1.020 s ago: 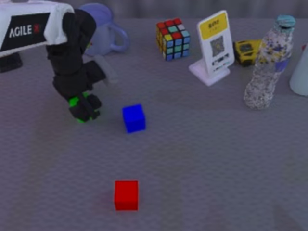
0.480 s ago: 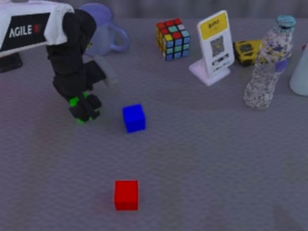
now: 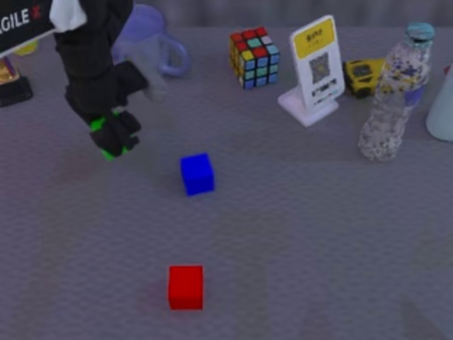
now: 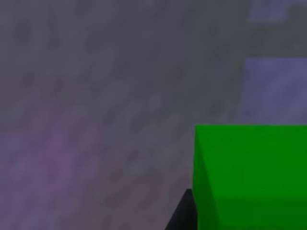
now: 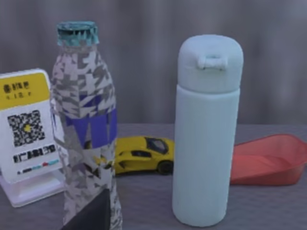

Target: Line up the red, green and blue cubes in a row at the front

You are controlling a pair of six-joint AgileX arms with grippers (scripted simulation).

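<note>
The left gripper (image 3: pixel 113 138) hung at the far left of the table, pinching the green cube (image 4: pixel 252 175); from above only green slivers showed between its black fingers, while the left wrist view showed one corner of the cube, cut off at the frame edge. Just behind the claw stood a pale purple mug (image 3: pixel 152 42), partly hidden by the arm. To the claw's right and slightly nearer the front lay the blue cube (image 3: pixel 197 173); the red cube (image 3: pixel 185 287) sat well forward of it. Farther right along the back stood a puzzle cube (image 3: pixel 254 57), a QR sign (image 3: pixel 316 67), a yellow toy car (image 3: pixel 363 76) and a patterned bottle (image 3: pixel 391 95). The right gripper could not be seen from above.
</note>
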